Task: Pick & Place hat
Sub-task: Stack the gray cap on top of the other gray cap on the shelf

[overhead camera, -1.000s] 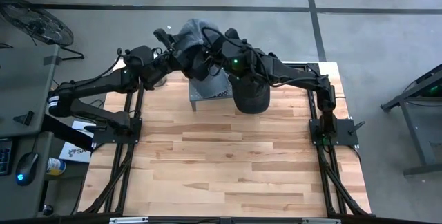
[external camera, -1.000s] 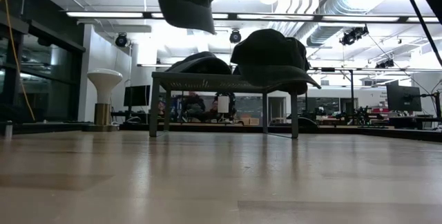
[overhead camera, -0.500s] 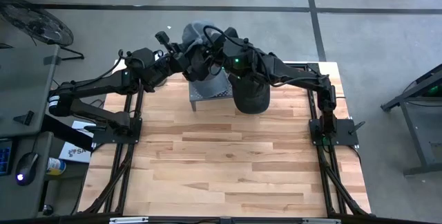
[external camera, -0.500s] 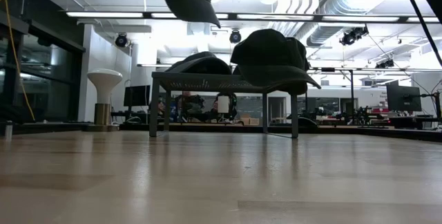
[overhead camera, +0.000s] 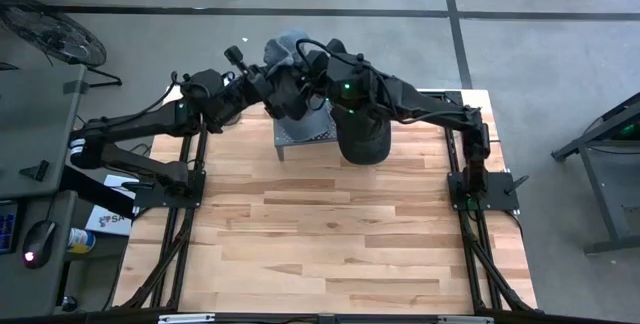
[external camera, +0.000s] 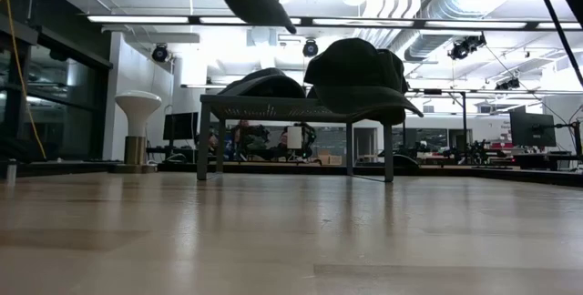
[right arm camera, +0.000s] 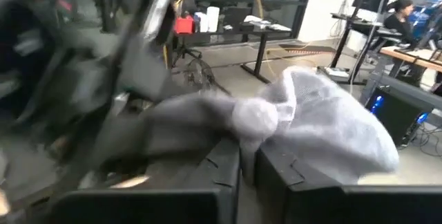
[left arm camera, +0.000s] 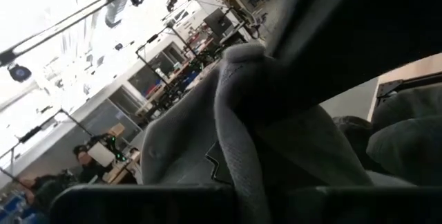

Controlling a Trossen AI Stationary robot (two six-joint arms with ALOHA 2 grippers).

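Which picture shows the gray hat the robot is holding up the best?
The right wrist view: the gray hat fills it, pinched in the right gripper. The left wrist view shows only folds, the high view a patch behind the arms, the low view just its bottom edge.

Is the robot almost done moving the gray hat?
Not yet. Picking up looks done: the gray hat is up in the air above the metal rack. Right now the left gripper is shut on it, with the right gripper pinching it too. Putting it down is left.
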